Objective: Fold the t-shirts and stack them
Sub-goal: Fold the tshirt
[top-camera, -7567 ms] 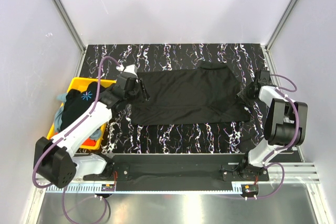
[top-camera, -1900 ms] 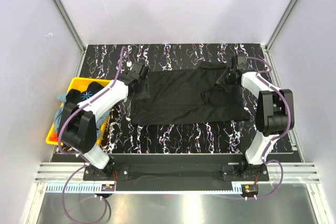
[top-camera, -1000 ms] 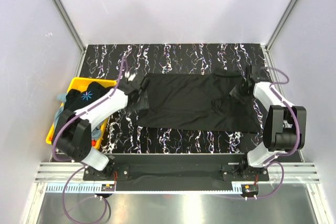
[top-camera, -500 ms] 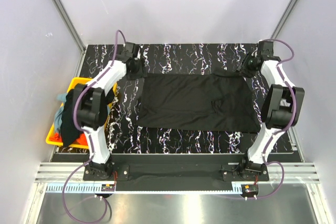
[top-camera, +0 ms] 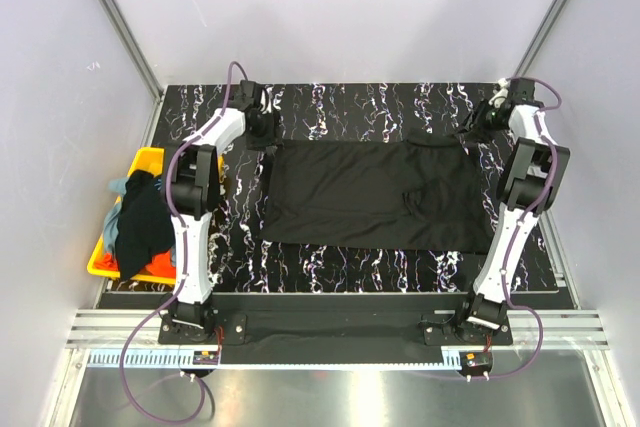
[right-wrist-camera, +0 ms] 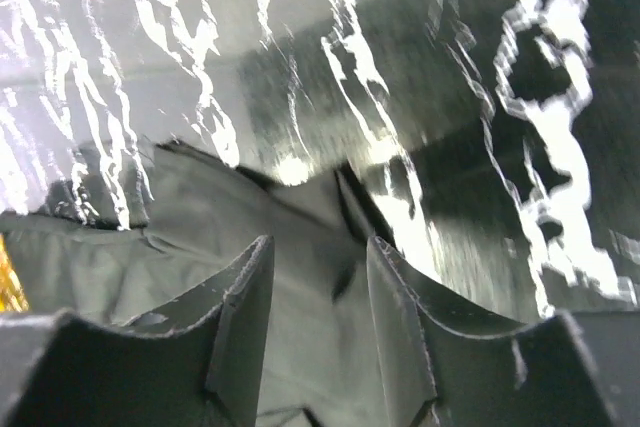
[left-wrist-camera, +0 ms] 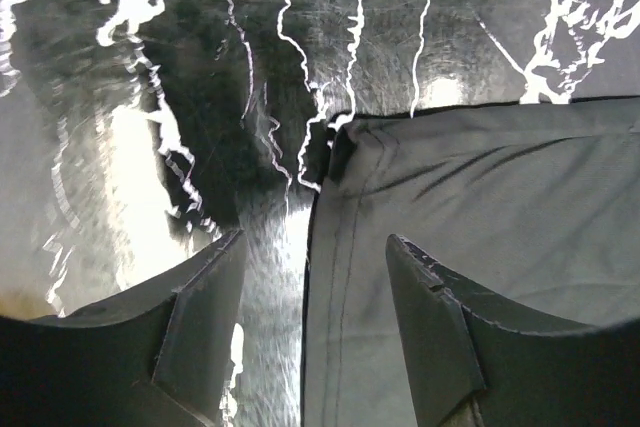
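A plain black t-shirt [top-camera: 375, 192] lies spread flat in the middle of the marbled table. My left gripper [top-camera: 264, 134] is open at the shirt's far left corner. In the left wrist view the gripper [left-wrist-camera: 315, 242] straddles the hemmed side edge of the shirt [left-wrist-camera: 480, 207], one finger over bare table. My right gripper [top-camera: 480, 127] is open at the far right corner. In the right wrist view the gripper [right-wrist-camera: 320, 247] hovers over rumpled cloth [right-wrist-camera: 200, 217]. More shirts, a black one [top-camera: 145, 222] and a grey-blue one [top-camera: 117, 190], are heaped at the left.
The heap sits in a yellow plastic bin [top-camera: 150, 156] at the table's left edge. Grey walls and metal posts close in the table at the back and sides. Both arms stretch far out along the table's sides.
The shirt has been pulled wider and flatter over the last seconds. Both grippers let go and moved to its far corners. In the last half second the arms stretched a little further back.
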